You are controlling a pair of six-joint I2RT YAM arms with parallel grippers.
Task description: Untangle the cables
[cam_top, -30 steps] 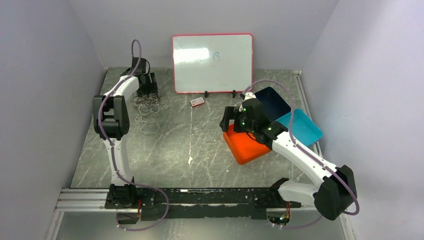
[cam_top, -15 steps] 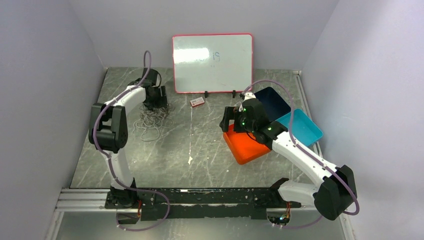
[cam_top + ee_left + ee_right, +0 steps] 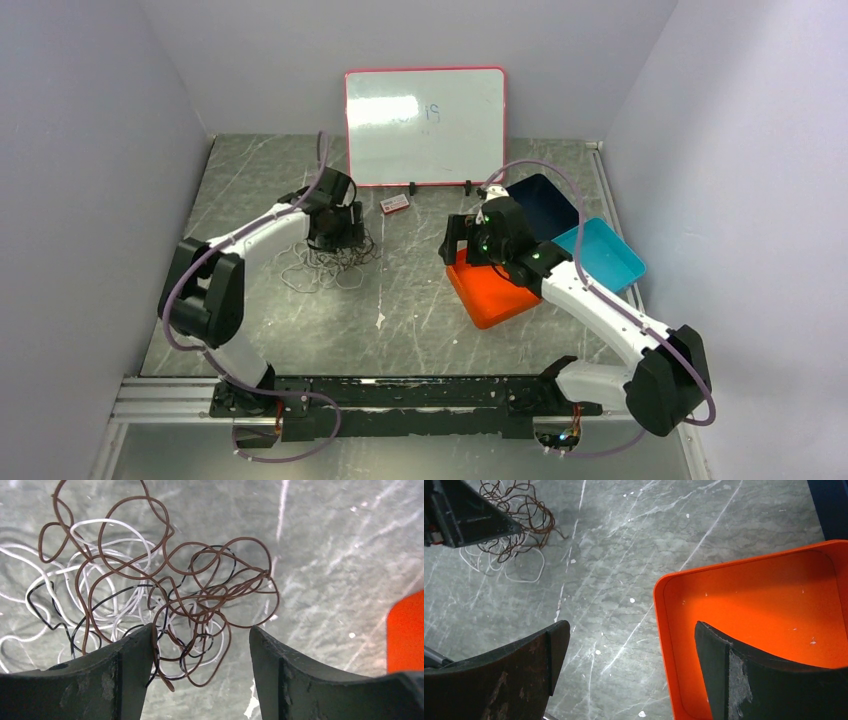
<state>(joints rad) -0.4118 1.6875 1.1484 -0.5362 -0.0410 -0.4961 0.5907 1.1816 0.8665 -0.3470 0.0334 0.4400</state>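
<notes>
The cables [image 3: 165, 600] are a loose tangle of thin brown, white and black wire loops lying on the grey table, seen in the top view as cables [image 3: 325, 268] left of centre. My left gripper [image 3: 200, 630] is open right over the tangle's far part. A few brown and black loops rest against the inner face of its left finger, and nothing is pinched between the fingers. From above, the left gripper [image 3: 345, 235] covers the tangle's far right part. My right gripper [image 3: 631, 627] is open and empty, hovering over the left rim of the orange tray [image 3: 659, 587]. The cables [image 3: 519, 510] show at the upper left of its view.
The orange tray [image 3: 495, 300] lies right of centre, with a dark blue tray [image 3: 545, 200] and a teal tray [image 3: 605, 255] behind it. A whiteboard [image 3: 425, 125] stands at the back wall, a small red and white box [image 3: 395, 204] in front of it.
My left arm has swung from the far left corner toward the middle, and the cable tangle has shifted right and nearer along with it. The right arm has stayed still.
</notes>
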